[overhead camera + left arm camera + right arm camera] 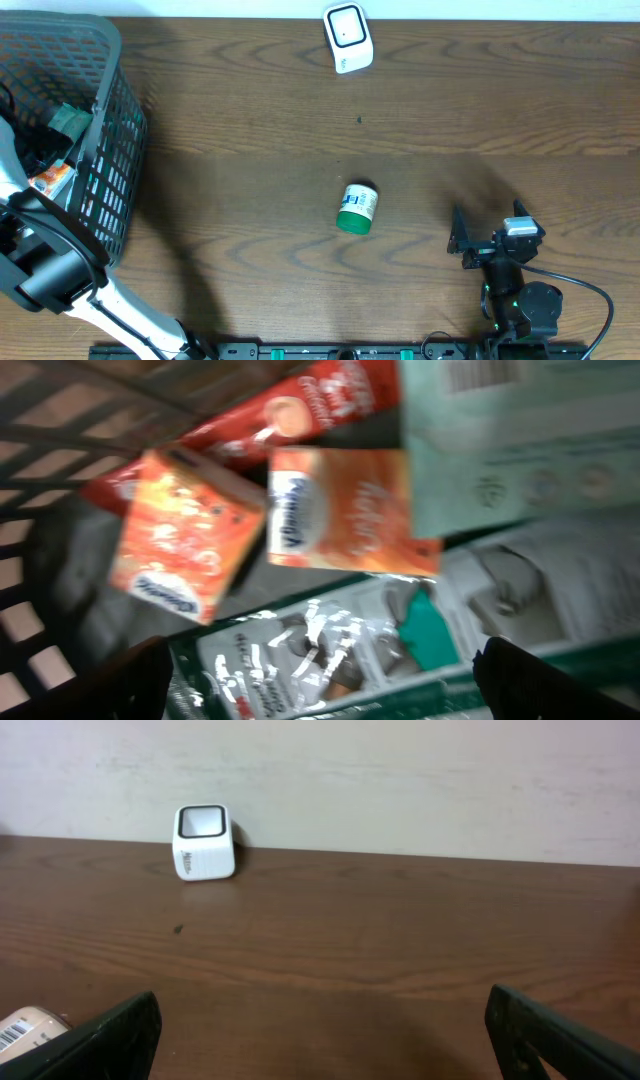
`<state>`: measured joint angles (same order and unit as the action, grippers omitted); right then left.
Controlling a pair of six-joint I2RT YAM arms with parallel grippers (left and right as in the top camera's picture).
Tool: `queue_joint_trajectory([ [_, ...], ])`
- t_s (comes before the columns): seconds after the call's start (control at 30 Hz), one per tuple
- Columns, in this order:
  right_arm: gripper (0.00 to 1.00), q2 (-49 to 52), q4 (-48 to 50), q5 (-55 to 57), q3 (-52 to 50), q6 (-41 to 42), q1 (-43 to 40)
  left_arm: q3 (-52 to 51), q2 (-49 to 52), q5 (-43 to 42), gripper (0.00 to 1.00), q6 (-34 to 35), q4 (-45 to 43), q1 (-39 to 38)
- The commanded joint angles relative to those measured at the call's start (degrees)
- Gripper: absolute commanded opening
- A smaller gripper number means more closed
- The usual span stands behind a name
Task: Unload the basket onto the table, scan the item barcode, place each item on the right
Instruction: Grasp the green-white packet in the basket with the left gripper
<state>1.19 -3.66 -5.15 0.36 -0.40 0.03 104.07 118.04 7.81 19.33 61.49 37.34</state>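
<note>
— What's hard to see?
— The left gripper (pixel 340 685). From above it is lost inside the basket (pixel 105 120), which is itself cut off at the left edge. Its own blurred view shows only two dark fingertips at the lower corners, far apart, with nothing gripped. The right gripper (pixel 325 1035), near right, also stands wide and empty. At the lower left edge of its view a pale scrap (pixel 25 1028) with barcode lines is cut off; I cannot tell what it is.
— Materials?
— The table (pixel 250 110) is dark brown wood grain. The basket is dark grey mesh with a rounded rim.
— What's in it?
— Heaped packs: a pale green box (pixel 520 450) with a barcode, a red pouch (pixel 300 405), an orange carton (pixel 345 510), an orange packet (pixel 180 550) and a shiny crinkled pouch (pixel 320 645).
— And the item?
— The bottle (pixel 357 208), white with a green cap, lies on its side mid-table, well apart from both grippers. The scanner (pixel 348 37), a small rounded white box with a dark window, stands at the far edge.
</note>
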Motion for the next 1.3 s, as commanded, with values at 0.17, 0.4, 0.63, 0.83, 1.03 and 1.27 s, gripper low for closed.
queue_joint_trajectory([
  [0.17,0.99,-0.1,-0.2,0.2,0.0,0.8,-0.3,-1.2,0.3,11.3,0.98,1.3,-0.1,1.1],
  [0.4,0.99,-0.1,-0.2,0.2,0.0,0.8,-0.3,-7.5,0.3,11.3,0.98,-2.6,-8.2,2.3],
  [0.63,0.99,-0.1,-0.2,0.2,0.0,0.8,-0.3,-13.9,0.3,6.1,0.98,-5.4,-16.5,4.1],
  [0.83,0.99,-0.1,-0.2,0.2,0.0,0.8,-0.3,-15.2,-0.3,-9.5,0.99,-5.4,-17.5,4.7],
  [1.03,0.99,-0.1,-0.2,0.2,0.0,0.8,-0.3,-15.2,-2.1,-23.9,0.99,-6.6,-19.3,4.7],
  [1.27,0.99,-0.1,-0.2,0.2,0.0,0.8,-0.3,-15.2,-2.7,-35.5,0.98,-11.0,-22.2,4.7],
])
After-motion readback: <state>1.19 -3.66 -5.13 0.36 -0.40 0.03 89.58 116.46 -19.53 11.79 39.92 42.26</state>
